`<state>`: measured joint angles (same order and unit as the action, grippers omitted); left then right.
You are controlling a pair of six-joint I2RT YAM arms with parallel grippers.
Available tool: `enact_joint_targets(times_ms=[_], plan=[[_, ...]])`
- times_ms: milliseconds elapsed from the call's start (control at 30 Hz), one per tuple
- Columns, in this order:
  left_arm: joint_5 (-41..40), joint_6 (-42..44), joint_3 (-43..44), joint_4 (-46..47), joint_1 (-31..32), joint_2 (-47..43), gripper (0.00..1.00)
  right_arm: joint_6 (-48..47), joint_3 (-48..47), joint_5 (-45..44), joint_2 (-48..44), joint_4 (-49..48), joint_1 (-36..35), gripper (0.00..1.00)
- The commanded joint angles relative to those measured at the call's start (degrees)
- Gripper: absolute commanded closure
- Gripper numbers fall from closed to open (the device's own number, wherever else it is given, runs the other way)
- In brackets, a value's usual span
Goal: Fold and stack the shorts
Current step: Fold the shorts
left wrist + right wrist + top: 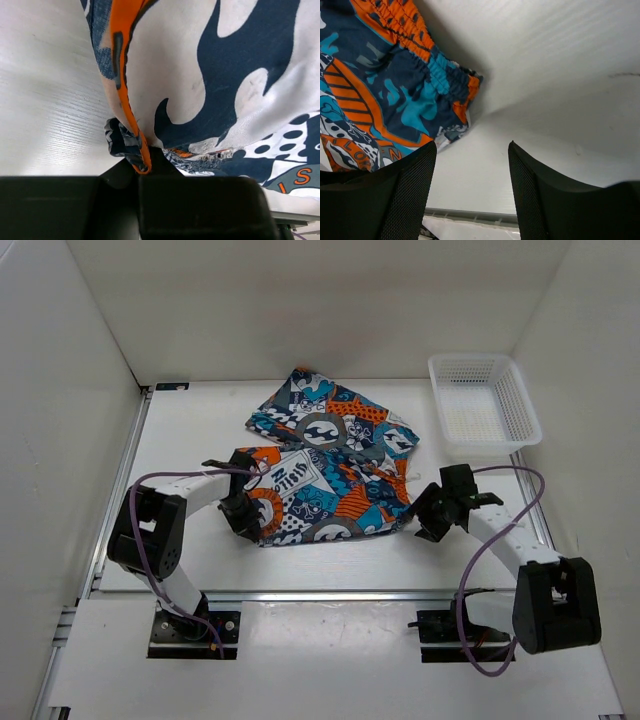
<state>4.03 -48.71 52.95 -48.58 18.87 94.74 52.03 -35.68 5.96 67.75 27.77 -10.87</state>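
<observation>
Broadly, the white table [180,440] carries everything. Next in size are the shorts [330,495], printed cloth lying mid-table in two patches that meet. One is nearer the arms and spread fairly flat, and the other [335,420] is rumpled behind it toward the back. They look like two pairs, though from above I cannot be sure. The fabric reads as thin, light and limp, so it should sag from any single hold and may slide or bunch on the smooth top. The best bite is probably at the edges, where the cloth is doubled: the orange hem [125,100] on the left and the gathered waistband [440,75] on the right. Both ends should probably be lifted together so the fold falls straight. Since the rear patch touches the near one's far edge, it could get dragged along. The mesh basket [485,405] sits at the back right, just beside the rear patch but apart from it, and well clear of the near one, so it is hardly in the way. The left gripper [243,512] is at the near patch's left edge. In its wrist view the jaws are pressed together with a tuck of hem caught between them [142,170]. The right gripper [428,512] sits just off the right edge, its jaws spread with nothing between them [472,147], and the waistband corner lies just ahead.
</observation>
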Motion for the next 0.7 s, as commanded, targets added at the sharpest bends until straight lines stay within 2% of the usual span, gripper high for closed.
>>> enact_joint_targets(times_ms=[0,167,400,433,500,533,633,667], plan=[[-1.84,0.37,1.46,1.29,0.02,-1.31,0.90,2.10,0.26,3.53,2.47,-7.98,0.24,0.36],[-1.84,0.37,1.46,1.29,0.02,-2.45,0.90,4.39,1.32,2.93,8.43,-14.50,0.24,0.42],[-1.84,0.37,4.17,-0.38,0.02,-3.59,0.90,7.55,0.09,1.60,16.62,-16.78,-4.85,0.66],[-1.84,0.37,4.96,-1.34,0.02,-3.60,0.90,7.56,-0.52,0.65,16.63,-16.26,-4.86,0.76],[-2.53,1.42,8.37,-3.80,0.02,-4.30,0.90,7.56,-3.33,-1.46,14.79,-12.67,-4.86,0.88],[-3.50,1.42,10.05,-5.02,0.02,-4.82,0.90,6.60,-7.00,-4.78,12.70,-10.74,-4.86,0.98],[-6.91,3.88,19.97,-11.70,-0.50,-6.06,0.90,1.33,-14.30,-9.37,9.08,-2.83,-3.54,1.00],[-7.98,4.41,23.13,-13.63,-0.50,-6.93,0.90,-0.25,-20.07,-12.17,6.90,-0.89,-3.02,1.00]])
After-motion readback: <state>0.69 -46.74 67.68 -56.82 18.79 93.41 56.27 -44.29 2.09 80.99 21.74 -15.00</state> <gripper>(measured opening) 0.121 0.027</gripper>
